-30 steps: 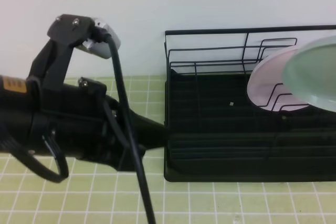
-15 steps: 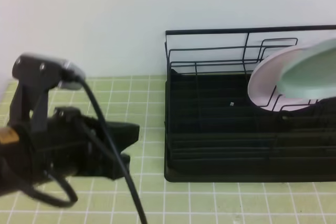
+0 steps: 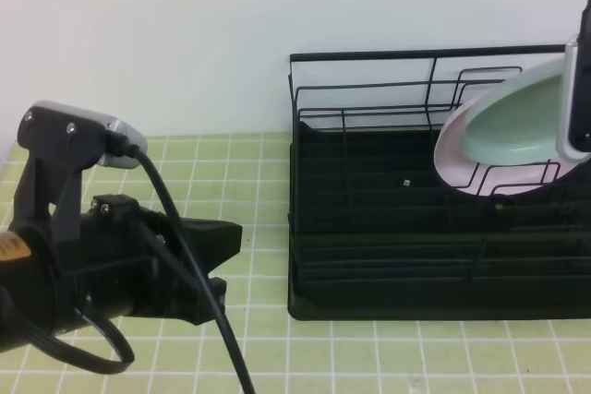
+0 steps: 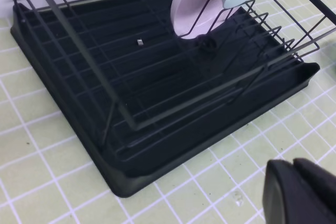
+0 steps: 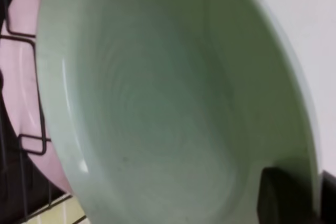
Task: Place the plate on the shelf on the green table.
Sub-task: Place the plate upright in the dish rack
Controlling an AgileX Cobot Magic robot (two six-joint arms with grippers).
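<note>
We are at the placing step. The green table carries the shelf, our landmark. Left of the shelf, our left gripper rests low with its jaws pressed together, holding nothing. Over the shelf's right end, the plate hangs tilted, just in front of a pink plate standing in the dividers. Our right gripper pinches the plate's rim. Next, we judge, the plate must go down between free dividers without knocking the pink plate. We read no writing anywhere.
</note>
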